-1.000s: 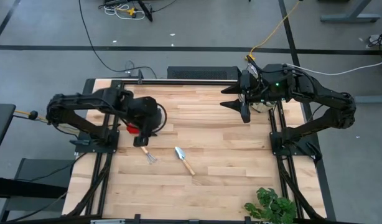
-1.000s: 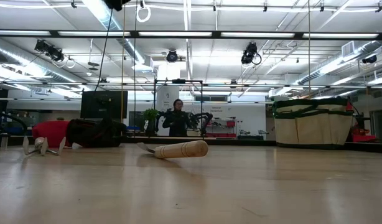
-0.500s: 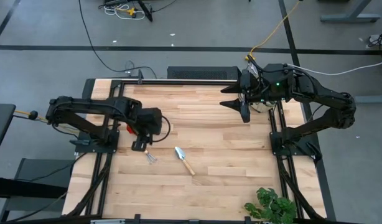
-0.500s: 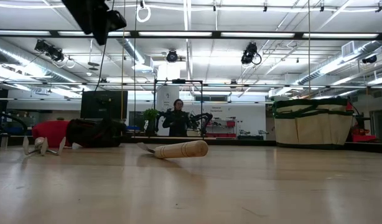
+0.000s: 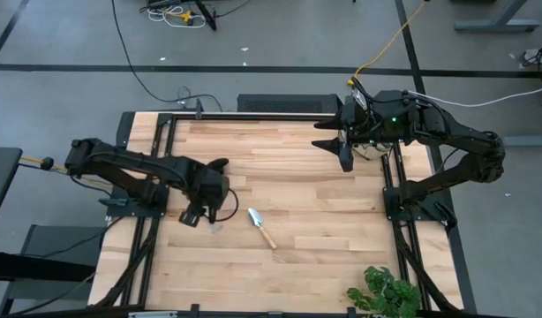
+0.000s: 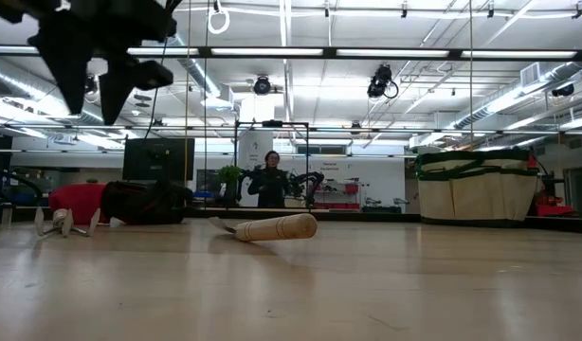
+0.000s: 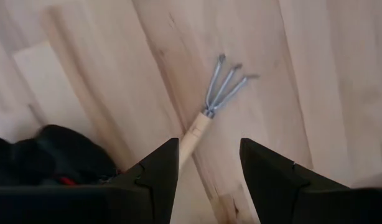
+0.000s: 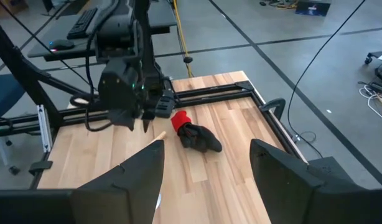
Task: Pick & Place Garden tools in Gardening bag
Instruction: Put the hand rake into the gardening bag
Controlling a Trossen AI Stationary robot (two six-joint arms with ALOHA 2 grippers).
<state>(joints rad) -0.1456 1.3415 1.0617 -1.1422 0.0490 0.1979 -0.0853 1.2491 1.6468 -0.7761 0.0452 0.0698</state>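
Hovering over the mini rake point(image 7: 211, 106), the left claw point(image 7: 206, 171) is released, fingers straddling its wooden handle; the rake lies flat on the tabletop point(image 5: 324, 212) beside the glove point(image 8: 197, 137). Step: approach to grasp. Next: descend, clench on handle. Far off, the right claw point(image 5: 345, 146) waits released.

rake point(image 7: 217, 93): 1 | trowel point(image 5: 259, 226): 1 | glove point(image 8: 195, 135): 1 (red-and-black) | bag point(image 6: 476, 186): 1 | plant point(image 5: 386, 292): 1

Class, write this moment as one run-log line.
left gripper: jaws open above mini rake | right gripper: open, waiting | gardening bag: far side
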